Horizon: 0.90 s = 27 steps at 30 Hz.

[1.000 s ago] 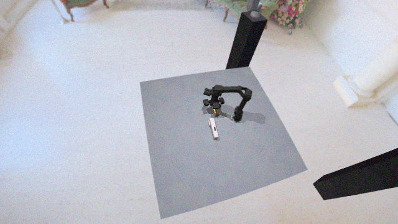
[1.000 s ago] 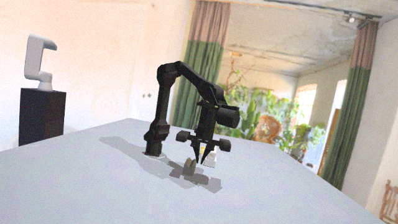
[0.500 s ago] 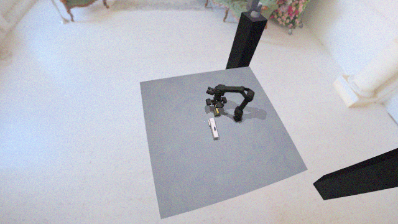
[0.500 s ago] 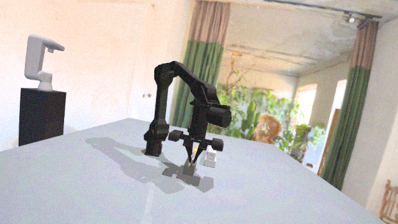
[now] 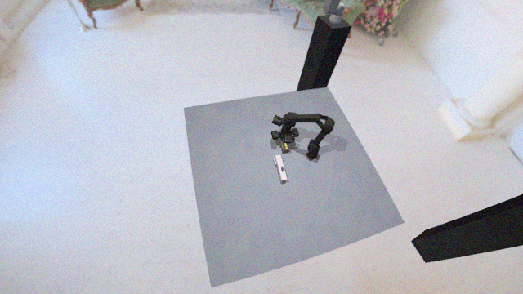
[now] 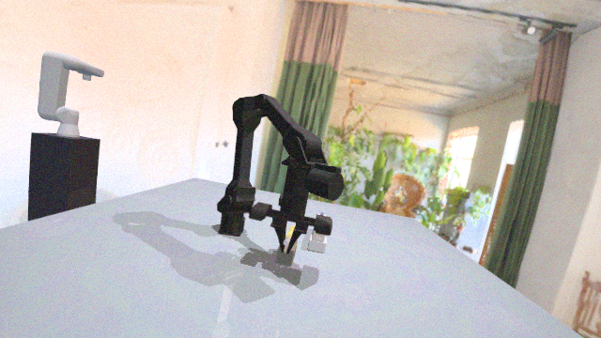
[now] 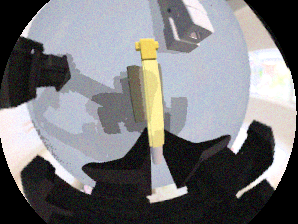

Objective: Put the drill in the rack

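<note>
The yellow drill (image 5: 286, 145) (image 6: 291, 231) (image 7: 153, 95) is held by its grey shank end in my gripper (image 6: 285, 251) (image 7: 150, 129), which is shut on it and points down. In the wrist view the drill extends away from the fingers, its wider yellow head at the far end. The olive-brown rack (image 6: 285, 257) (image 7: 134, 95) stands low on the table just below and beside the drill; part of it is hidden behind the drill. The white block (image 5: 280, 171) (image 6: 317, 243) (image 7: 186, 30) lies apart from the drill. Its key is too small to make out surely.
The grey table (image 5: 245, 229) (image 6: 141, 291) carries the arm's base (image 5: 313, 153) (image 6: 232, 224), off to one side of the rack. The arm's shadow falls around the rack. A black pedestal (image 5: 324, 53) (image 6: 64, 174) with a pale device stands beyond the table edge.
</note>
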Each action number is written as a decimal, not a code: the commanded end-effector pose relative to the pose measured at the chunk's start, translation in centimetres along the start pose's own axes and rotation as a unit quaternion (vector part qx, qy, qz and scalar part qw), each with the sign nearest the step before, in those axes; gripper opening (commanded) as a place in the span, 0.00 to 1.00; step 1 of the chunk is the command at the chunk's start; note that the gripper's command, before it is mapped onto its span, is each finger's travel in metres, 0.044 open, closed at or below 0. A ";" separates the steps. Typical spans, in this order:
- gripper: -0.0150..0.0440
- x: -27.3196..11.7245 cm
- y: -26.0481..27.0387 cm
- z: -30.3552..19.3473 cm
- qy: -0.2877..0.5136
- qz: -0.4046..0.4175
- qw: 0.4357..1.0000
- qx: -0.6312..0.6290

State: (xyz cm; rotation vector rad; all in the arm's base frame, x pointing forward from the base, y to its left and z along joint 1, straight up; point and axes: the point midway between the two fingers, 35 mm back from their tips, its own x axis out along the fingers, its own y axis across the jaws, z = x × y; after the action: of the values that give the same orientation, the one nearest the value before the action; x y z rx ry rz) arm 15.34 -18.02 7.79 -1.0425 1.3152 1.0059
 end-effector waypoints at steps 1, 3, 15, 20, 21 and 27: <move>0.25 0.7 0.1 0.0 0.000 0.000 1.000 -0.002; 0.25 0.7 0.1 0.0 0.000 0.000 1.000 -0.002; 0.25 1.9 0.1 0.0 0.000 0.000 1.000 -0.002; 0.25 2.5 0.1 0.0 0.000 0.000 1.000 -0.002; 0.25 2.6 0.1 0.0 0.000 0.000 1.000 -0.002; 0.25 3.2 0.1 0.0 0.000 0.000 1.000 -0.002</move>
State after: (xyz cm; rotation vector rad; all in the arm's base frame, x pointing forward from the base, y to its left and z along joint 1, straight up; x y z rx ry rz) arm 15.32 -18.07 4.99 -1.0427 1.3148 1.0075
